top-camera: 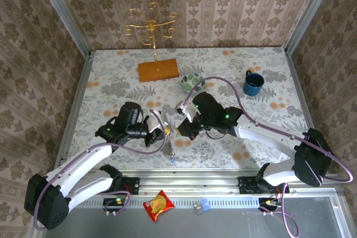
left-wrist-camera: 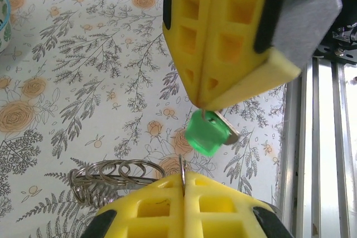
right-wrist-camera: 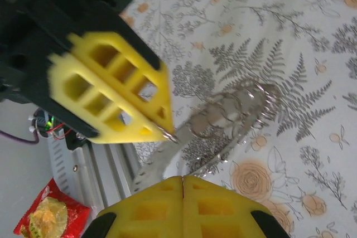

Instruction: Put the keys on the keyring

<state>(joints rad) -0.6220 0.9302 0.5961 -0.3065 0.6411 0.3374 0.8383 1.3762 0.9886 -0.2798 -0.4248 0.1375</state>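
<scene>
left gripper [left-wrist-camera: 184, 179]: fingers pressed together; we see a thin wire loop of the keyring [left-wrist-camera: 111, 175] nipped in their seam.
right gripper [left-wrist-camera: 204, 103]: fingers pressed together, tips facing the left pair and close to them.
green key [left-wrist-camera: 207, 133]: head hangs touching the right tips; we cannot tell which part is clamped.
keyring position: bunch of wire rings beside the left fingers, over the floral tablecloth [left-wrist-camera: 83, 54].
small blue piece [top-camera: 173, 159]: on the cloth by the near edge; too small for us to identify.
</scene>
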